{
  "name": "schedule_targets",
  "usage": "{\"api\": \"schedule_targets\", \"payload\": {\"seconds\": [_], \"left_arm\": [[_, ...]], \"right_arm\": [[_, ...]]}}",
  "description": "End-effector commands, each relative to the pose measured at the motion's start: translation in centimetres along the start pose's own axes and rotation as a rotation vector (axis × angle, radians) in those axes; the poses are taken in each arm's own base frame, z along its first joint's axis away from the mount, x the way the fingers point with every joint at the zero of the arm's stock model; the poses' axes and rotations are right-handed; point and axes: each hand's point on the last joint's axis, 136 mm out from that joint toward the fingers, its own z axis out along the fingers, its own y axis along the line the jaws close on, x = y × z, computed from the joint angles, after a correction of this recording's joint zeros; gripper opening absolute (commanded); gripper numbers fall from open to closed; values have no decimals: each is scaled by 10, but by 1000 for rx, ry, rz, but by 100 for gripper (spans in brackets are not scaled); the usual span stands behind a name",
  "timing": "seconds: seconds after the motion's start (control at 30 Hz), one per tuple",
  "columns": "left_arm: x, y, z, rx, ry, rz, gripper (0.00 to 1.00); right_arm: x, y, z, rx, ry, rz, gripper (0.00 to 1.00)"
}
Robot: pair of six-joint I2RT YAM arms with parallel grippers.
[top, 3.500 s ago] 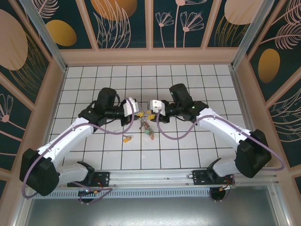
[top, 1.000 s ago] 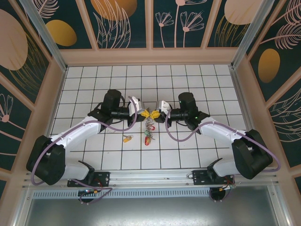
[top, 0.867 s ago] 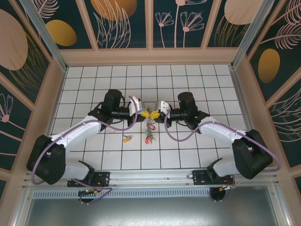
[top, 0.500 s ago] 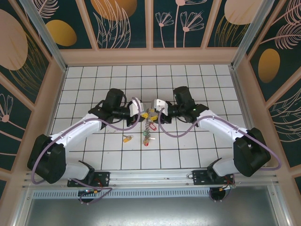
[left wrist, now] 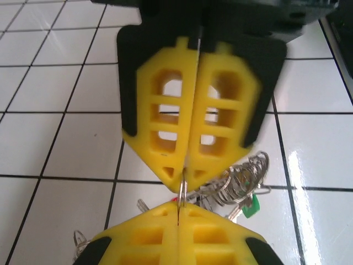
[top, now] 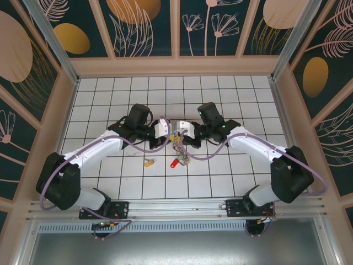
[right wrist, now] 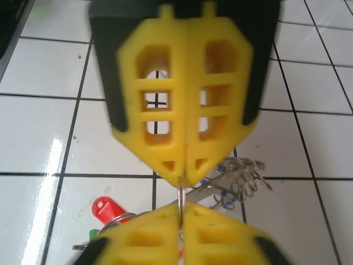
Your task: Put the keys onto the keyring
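Clamps keyring [left wrist: 184,190] edge w/ L gripper [left wrist: 178,212] + R gripper [right wrist: 181,212], tip to tip, keys [top: 180,153] dangling below. Could slip on uneven pull, dropping everything.

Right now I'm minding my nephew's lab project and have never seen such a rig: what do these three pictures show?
This is a robot: a left arm and a right arm bolted at the near edge of a white tiled table. The wide picture looks down from above and behind them; the other two come from a camera on each wrist. Each arm ends in a yellow two-fingered end effector. The left end effector and the right end effector meet tip to tip, both shut, pinching a thin metal strip, apparently the keyring seen edge-on. By the tips is a bunch of keys, one red-headed, and a yellow key lies apart on the tiles.
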Motion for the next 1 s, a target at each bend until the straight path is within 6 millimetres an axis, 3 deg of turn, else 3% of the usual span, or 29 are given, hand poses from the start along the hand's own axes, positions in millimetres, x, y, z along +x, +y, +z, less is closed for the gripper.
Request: {"api": "schedule_targets", "payload": {"seconds": [0.0,0.17,0.23,0.27,0.6,0.97], "left_arm": [[-23,3,-4,11,-40,44,0],[-26,1,-6,14,-60,31,1],[-25,-3,-7,11,-80,26,21],[-26,-4,-9,2,-93,28,24],[-20,-12,-12,-14,-119,12,28],[-35,-12,-13,-7,-210,21,31]], "right_arm": [[-2,2,3,-37,21,-26,0],[-9,5,2,-28,-50,-41,0],[-17,3,-3,-8,-105,-39,0],[-21,4,-6,-2,-134,-38,0],[-35,2,-26,42,-244,-32,0],[-38,2,-28,46,-261,-33,0]]}}
